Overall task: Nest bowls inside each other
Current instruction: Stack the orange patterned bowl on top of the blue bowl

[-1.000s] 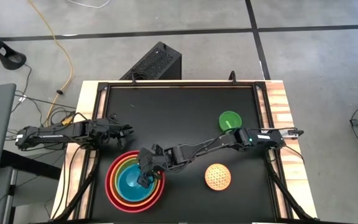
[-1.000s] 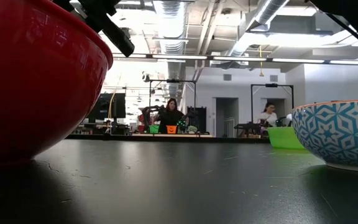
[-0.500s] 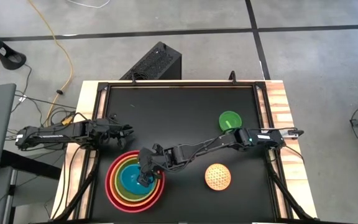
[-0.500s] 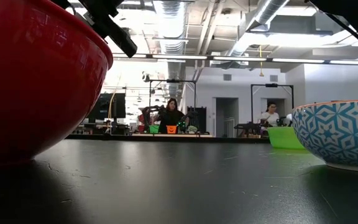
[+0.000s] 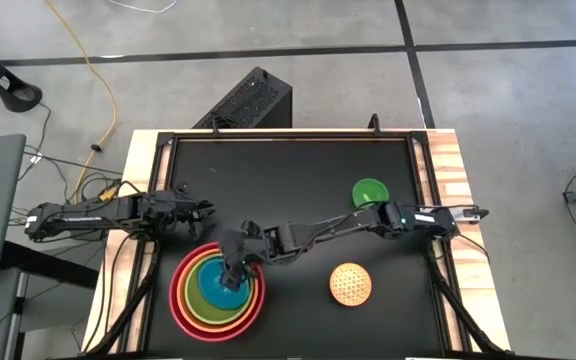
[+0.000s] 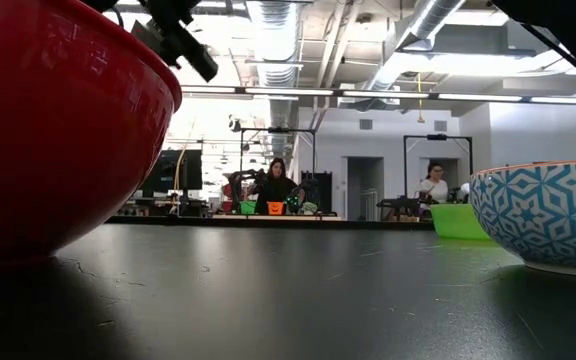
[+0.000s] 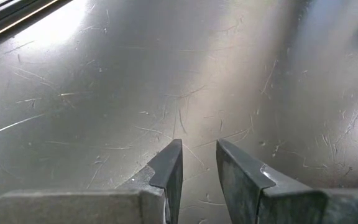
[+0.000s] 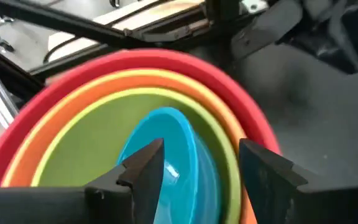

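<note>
high view: blue bowl (image 5: 216, 291) sits nested in the red-orange-lime stack (image 5: 181, 303) — right gripper (image 5: 231, 277) wide above it, empty. next, i judge, fetch the yellow bowl (image 5: 350, 284) — then green bowl (image 5: 370, 192).

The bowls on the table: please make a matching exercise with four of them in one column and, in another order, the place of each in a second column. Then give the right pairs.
Column one:
1. blue bowl
2. red-pink bowl
3. patterned yellow bowl
4. small bright green bowl

Column two:
A. outermost of the nested stack
B. alone on the table, beside the right arm's base end
C. innermost of the stack, under the right gripper
D. alone on the table, to the right of the stack

Right pairs: 1-C, 2-A, 3-D, 4-B
</note>
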You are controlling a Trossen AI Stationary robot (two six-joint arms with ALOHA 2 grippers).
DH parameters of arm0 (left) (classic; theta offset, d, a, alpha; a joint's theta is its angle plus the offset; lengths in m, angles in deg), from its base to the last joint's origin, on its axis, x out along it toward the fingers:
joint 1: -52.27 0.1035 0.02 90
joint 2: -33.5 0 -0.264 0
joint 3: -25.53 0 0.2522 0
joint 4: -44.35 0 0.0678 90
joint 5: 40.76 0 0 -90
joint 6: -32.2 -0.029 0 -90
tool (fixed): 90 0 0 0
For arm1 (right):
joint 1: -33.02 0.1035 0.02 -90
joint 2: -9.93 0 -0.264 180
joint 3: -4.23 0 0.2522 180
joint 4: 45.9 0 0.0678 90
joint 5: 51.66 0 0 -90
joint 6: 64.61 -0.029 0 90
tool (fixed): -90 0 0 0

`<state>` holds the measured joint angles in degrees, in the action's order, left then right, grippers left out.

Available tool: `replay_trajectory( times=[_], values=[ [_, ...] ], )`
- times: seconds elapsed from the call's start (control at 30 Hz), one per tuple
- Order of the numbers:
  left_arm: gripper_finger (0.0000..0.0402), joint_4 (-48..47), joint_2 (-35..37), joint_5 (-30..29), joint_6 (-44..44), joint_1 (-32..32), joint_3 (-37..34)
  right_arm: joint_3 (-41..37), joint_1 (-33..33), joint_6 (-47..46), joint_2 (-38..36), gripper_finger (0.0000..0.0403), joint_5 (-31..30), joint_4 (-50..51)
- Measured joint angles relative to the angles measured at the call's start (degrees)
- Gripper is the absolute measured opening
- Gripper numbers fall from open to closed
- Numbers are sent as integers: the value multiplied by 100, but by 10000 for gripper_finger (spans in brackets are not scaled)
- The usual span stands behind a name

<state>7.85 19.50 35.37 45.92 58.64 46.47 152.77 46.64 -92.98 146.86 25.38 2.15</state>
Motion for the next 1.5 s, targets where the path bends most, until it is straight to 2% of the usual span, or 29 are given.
replay_trajectory(
  times=[0.17, 0.27, 0.33, 0.47, 0.5, 0.8, 0.93, 1.1, 1.2, 1.33, 1.4, 1.47, 1.5],
  values=[
    [87, -4, 0, 0, 0, -2, 1, -2, -72, 12, -265, 215, 93, 309],
    [87, 2, 0, -2, 0, -2, 0, 7, -37, 12, -292, 187, 379, 333],
    [87, 3, 2, -1, 1, 0, 2, 1, 15, 22, -272, 149, 554, 402],
    [87, -2, 0, 1, 1, -2, 1, -15, 70, 5, -58, 34, 559, 524],
    [87, -4, 2, 2, 0, 0, 2, -21, 81, 8, -14, 18, 514, 548],
    [87, -2, 2, 0, 0, 0, 0, -10, 5, -77, 63, 4, 486, 499],
    [87, -2, 2, 0, 1, 0, 2, -10, 21, 45, -173, 6, 333, 974],
    [87, -4, 2, 1, 0, -2, 2, 11, 79, 88, -874, 7, -572, 2155],
    [87, -2, 2, 0, 0, 0, 1, 3, 9, 82, -1083, 7, -850, 2882],
    [87, -2, 1, 0, 0, -2, 1, -5, -162, -162, -1288, 7, -1627, 4473],
    [87, 1, 2, 0, 0, 0, 2, 0, -299, -700, -1331, 7, -2122, 5470],
    [87, 0, 0, 0, 0, 0, 2, -227, -497, -979, -1390, 6, -2361, 5556],
    [87, 0, 2, 1, 0, -2, 2, -533, -612, -826, -1577, 5, -2182, 5314]
  ],
)
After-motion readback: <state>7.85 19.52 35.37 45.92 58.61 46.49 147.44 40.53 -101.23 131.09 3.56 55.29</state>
